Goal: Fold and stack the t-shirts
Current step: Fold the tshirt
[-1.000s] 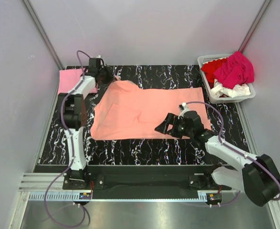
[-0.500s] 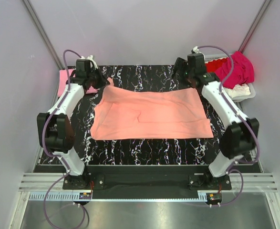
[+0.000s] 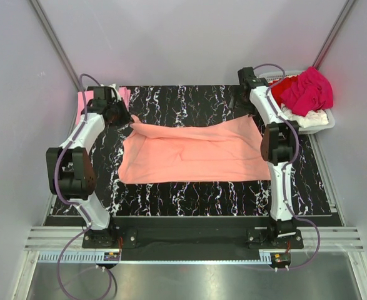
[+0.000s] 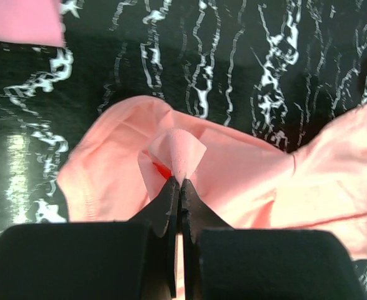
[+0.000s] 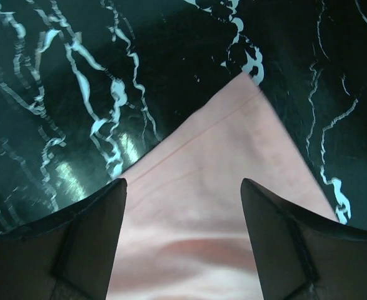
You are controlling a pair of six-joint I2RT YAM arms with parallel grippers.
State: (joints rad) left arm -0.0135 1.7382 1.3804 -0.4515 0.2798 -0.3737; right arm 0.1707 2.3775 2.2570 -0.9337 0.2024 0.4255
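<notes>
Salmon-orange shirt (image 3: 196,153) spread mostly flat at centre, far left corner bunched and raised, light pink shirt (image 3: 83,106) folded at far left, magenta shirt (image 3: 308,90), red shirt (image 3: 278,87), white shirt (image 3: 308,117) heaped together far right

Five t-shirts can be counted by colour: one salmon-orange t-shirt (image 3: 196,150) on the table (image 3: 189,194); one light pink t-shirt (image 3: 83,109) at the far left corner; three crumpled together in the basket (image 3: 324,127), namely one magenta t-shirt (image 3: 308,90), one red t-shirt (image 3: 283,84) and one white t-shirt (image 3: 305,117); whether more lie beneath those three cannot be told; there is one basket and one table; two arms, the left arm (image 3: 86,134) and the right arm (image 3: 277,144); two grippers, the left gripper (image 4: 178,181) and the right gripper (image 5: 182,184); each shows two fingers, four in all.
</notes>
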